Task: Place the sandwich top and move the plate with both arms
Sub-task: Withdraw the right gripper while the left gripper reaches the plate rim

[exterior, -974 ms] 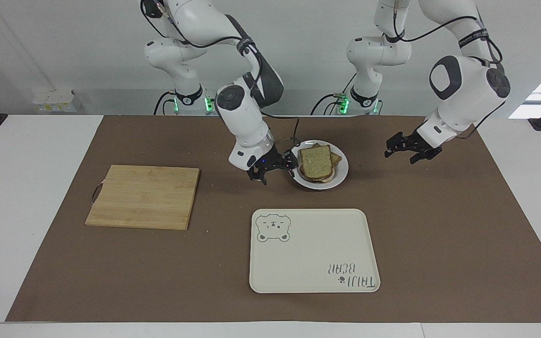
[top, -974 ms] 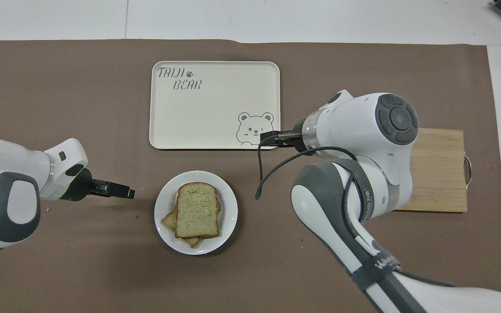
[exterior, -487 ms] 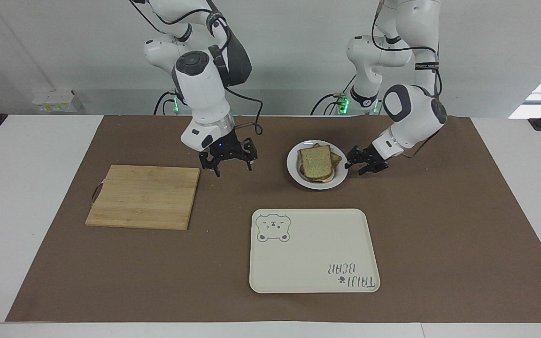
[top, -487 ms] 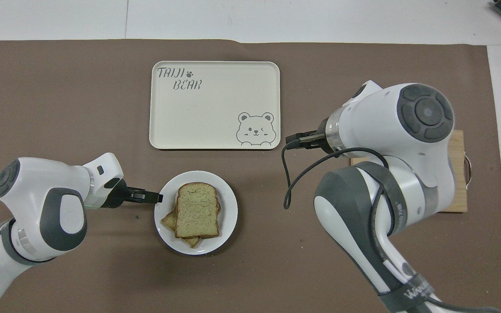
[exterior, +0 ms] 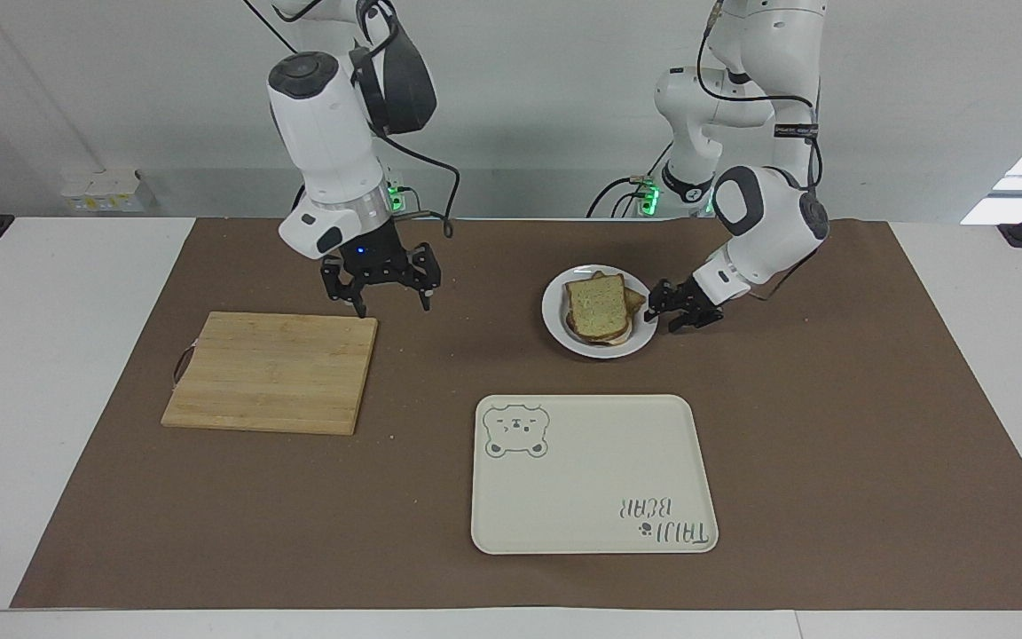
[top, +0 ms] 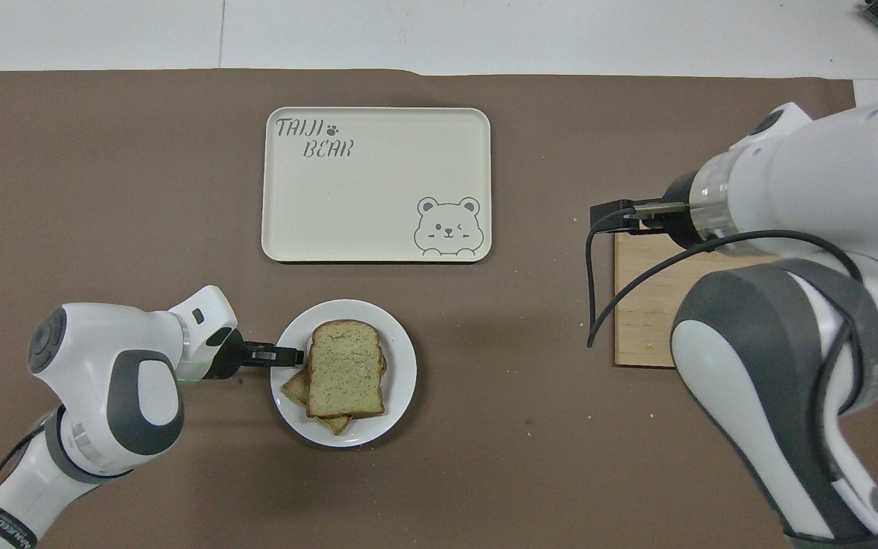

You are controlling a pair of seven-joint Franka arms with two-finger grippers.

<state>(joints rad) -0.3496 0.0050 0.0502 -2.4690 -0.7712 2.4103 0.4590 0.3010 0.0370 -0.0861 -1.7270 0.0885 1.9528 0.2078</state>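
The first half of the job looks done: the sandwich top [exterior: 595,306], a plain pale-tan speckled bread slice with a dark brown crust, already lies on the stack in the small round white glossy-rimmed plate [exterior: 637,342], with the corner of a darker toasted slice poking out from under it. What is left, by my reading, is the carry: the plate stands on the brown-covered tabletop [exterior: 830,426], nearer to the robots than the cream rectangular tray with a bear drawing [exterior: 591,532], and that tray holds nothing. The left tool [exterior: 678,309] is low at the plate's rim on the side toward the left arm's end of the tabletop; in the overhead view its fingers reach over the rim edge [top: 280,354], still apart, not yet clamped on it, though whether they are closing I cannot tell. The right tool [exterior: 380,282] hangs with its fingers spread apart, holding nothing, over the brown cover near the tray-side corner of the bare pale bamboo cutting board [exterior: 271,373], well apart from the plate, so a two-armed lift is not yet set up
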